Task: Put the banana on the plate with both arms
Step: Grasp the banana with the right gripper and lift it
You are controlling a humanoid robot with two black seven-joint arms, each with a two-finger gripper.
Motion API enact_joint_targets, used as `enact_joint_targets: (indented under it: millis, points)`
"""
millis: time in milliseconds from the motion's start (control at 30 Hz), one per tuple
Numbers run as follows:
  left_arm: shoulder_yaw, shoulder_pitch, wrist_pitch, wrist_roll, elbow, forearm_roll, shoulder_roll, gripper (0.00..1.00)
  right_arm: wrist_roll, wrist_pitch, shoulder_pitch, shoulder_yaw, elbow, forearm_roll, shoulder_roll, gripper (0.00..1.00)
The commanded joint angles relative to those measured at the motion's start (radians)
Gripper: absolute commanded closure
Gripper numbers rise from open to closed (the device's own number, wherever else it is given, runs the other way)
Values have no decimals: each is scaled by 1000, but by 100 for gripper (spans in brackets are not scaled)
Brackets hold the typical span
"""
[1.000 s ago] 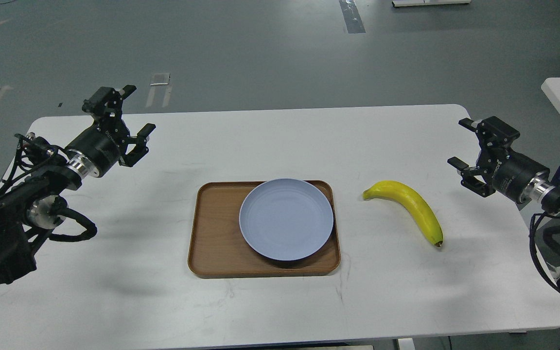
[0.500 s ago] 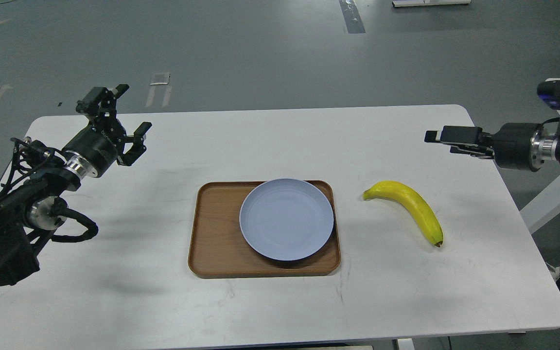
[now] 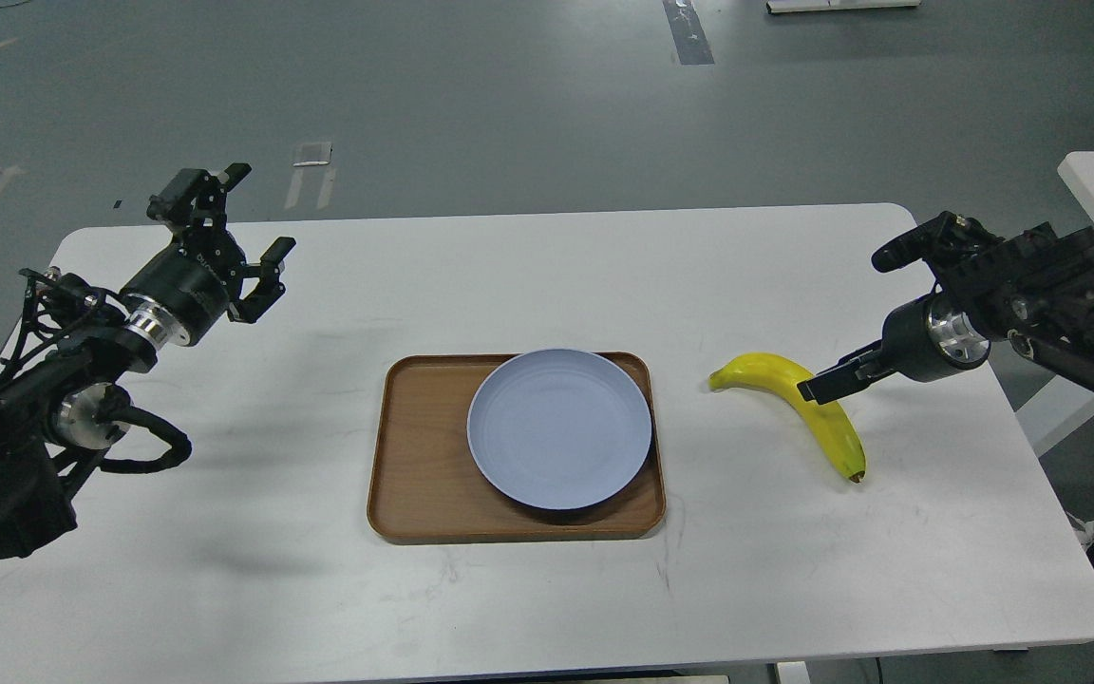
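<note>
Since the earlier frames, only the right black arm has moved: its wrist has swung down and inward from above the far right table edge, so that the right gripper (image 3: pixel 818 388) now overlaps the middle of the banana in the head view. Ordered by size: the white rounded-corner table (image 3: pixel 547 589) bears a brown rectangular wood-grain tray (image 3: pixel 419 456), on whose right half rests the round, shallow, pale blue-lavender plate (image 3: pixel 558 427), bare of any load. To its right, well apart from the tray, the smooth, bright yellow curved banana (image 3: pixel 832 432) lies flat on the table, greenish stem pointing toward the plate, dark tip toward the near edge. The left gripper (image 3: pixel 241 237) hangs over the far left corner with its two fingers spread apart, far from everything. The right gripper is seen edge-on as one dark blade, though its fingers are wide apart; whether it touches the fruit cannot be told. Risks, as judged: a descent with the fingers misaligned across the curved body may push or roll the banana toward the table edge; a hold at mid-length on a smooth skin may slip; a low carry may strike the tray's raised rim.
</note>
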Motion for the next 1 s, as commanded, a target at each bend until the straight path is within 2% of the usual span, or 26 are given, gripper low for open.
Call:
enact_joint_targets:
  millis: [0,33,100,167,233,300,333,367,433,600,800,967]
  points:
    - [-1,-1,0,0,0,0,3,2,0,-32,-5,-34,-15,0,40,0]
    - [-1,-1,0,0,0,0,4,2,0,-34,-7,-40,-15,1,44,0]
    - [-1,-1,0,0,0,0,9,2,0,-34,-10,-76,-15,1,52,9]
    - [-1,-1,0,0,0,-1,11,2,0,-37,-10,-91,-15,1,52,10]
    - [-1,-1,0,0,0,-1,11,2,0,-38,-10,-105,-15,1,51,18]
    - [-1,-1,0,0,0,-2,11,2,0,-38,-10,-117,-15,1,49,40]
    - [-1,-1,0,0,-1,-2,11,2,0,-40,-10,-123,-15,1,49,62]
    - [-1,-1,0,0,-1,-2,11,2,0,-40,-10,-123,-15,1,49,72]
    - [-1,-3,0,0,-1,-1,11,2,0,-41,-8,-123,-14,1,46,84]
    - [-1,-3,0,0,-1,0,9,2,0,-63,4,-125,-8,1,35,100]
    - [-1,-4,0,0,-1,0,9,2,0,-78,62,-117,25,7,-15,100]
    - [-1,-12,0,0,-1,0,6,2,0,-77,223,-116,123,17,-95,100]
